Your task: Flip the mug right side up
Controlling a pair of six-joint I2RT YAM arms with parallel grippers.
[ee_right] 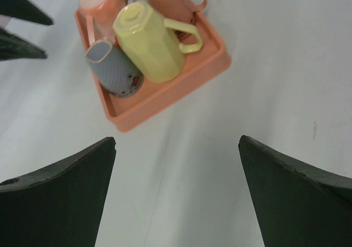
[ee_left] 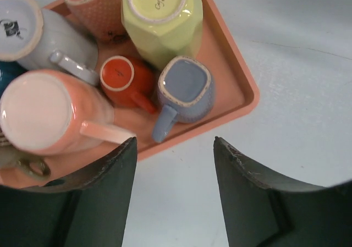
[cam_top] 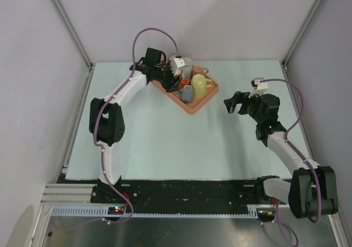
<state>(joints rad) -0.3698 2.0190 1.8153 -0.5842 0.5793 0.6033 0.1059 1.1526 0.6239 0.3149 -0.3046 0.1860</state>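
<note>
Holding my left gripper [ee_left: 175, 141] part-open and empty above the tray's [ee_left: 248, 94] near edge, right gripper [ee_right: 177, 140] wide open aside, I judge nothing done: the blue mug [ee_left: 184, 87] at that edge stands base-up.

Top camera: fixed high behind both arm bases [cam_top: 110, 189], looked steeply down over the whole table [cam_top: 165, 153]. Left wrist camera hung close above the orange tray [ee_left: 248, 95], facing down onto its mugs [ee_left: 38, 109]. Right wrist camera sat farther off, looking across the table toward the same tray. All three shared that tray.
</note>
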